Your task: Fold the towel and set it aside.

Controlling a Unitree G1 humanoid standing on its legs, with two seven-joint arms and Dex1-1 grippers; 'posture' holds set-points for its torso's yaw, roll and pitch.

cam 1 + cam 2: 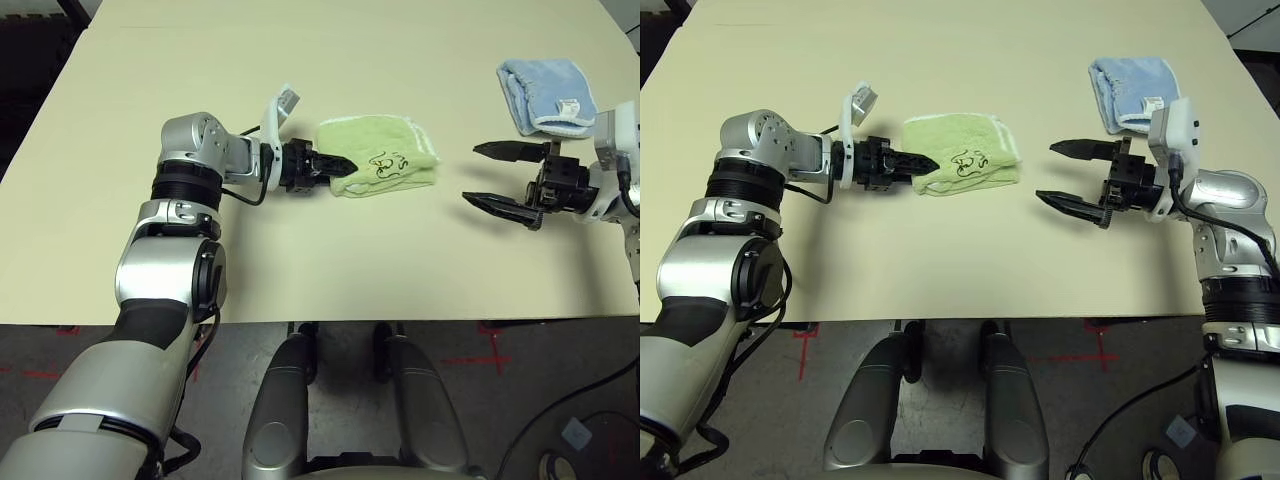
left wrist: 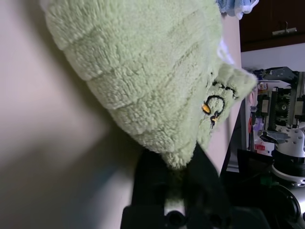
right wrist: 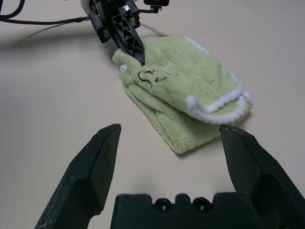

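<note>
Two grippers face each other across a pale table point(image 1: 330, 270). Left gripper point(image 1: 340, 165): fingers pinched together on the near corner of the green towel point(image 1: 385, 158), gripping the edge closest to that arm. The towel lies already folded into a compact stack of several layers, white-stitched edges toward the far side and the small dark embroidered drawing point(image 1: 385, 163) facing up, near the middle of the table. A grip at the corner, rather than across the bulk, suggests the stack is to be dragged or lifted as a unit without disturbing its folds. Right gripper point(image 1: 505, 180): fingers spread wide and empty, held level and well apart from the towel, pointing at its open side; it appears to wait clear of the cloth. Blue towel point(image 1: 545, 95): folded, resting at the far right, apart from the action. Judged stage: folding done, setting aside about to begin.
</note>
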